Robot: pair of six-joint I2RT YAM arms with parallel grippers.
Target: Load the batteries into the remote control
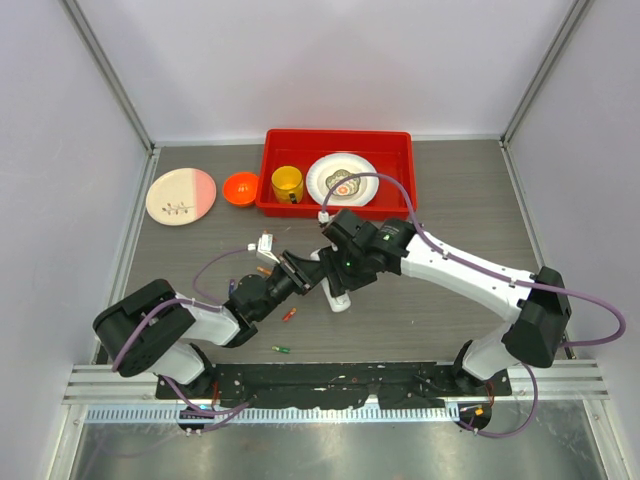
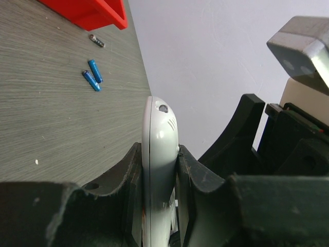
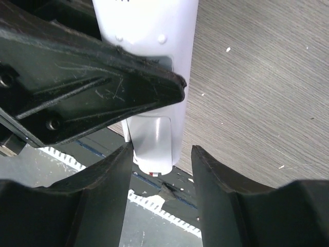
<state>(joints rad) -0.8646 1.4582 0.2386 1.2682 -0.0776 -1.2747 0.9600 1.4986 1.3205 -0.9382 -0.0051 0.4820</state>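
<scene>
The white remote control (image 2: 157, 128) stands edge-on between my left gripper's (image 2: 159, 170) jaws, which are shut on it. From above, the left gripper (image 1: 300, 268) and right gripper (image 1: 338, 285) meet at mid-table, with the remote's end (image 1: 340, 300) showing below them. In the right wrist view my right gripper (image 3: 162, 164) is open around the remote's (image 3: 154, 134) lower end, with a gap on the right side. Two blue batteries (image 2: 92, 74) and a dark one (image 2: 96, 41) lie on the table. A red battery (image 1: 288, 314) and a green one (image 1: 282, 349) lie nearer the arm bases.
A red tray (image 1: 338, 136) at the back holds a yellow cup (image 1: 287, 184) and a patterned plate (image 1: 342, 178). A pink-and-white plate (image 1: 181, 195) and an orange bowl (image 1: 240, 187) sit to its left. A small white camera sits on the left arm.
</scene>
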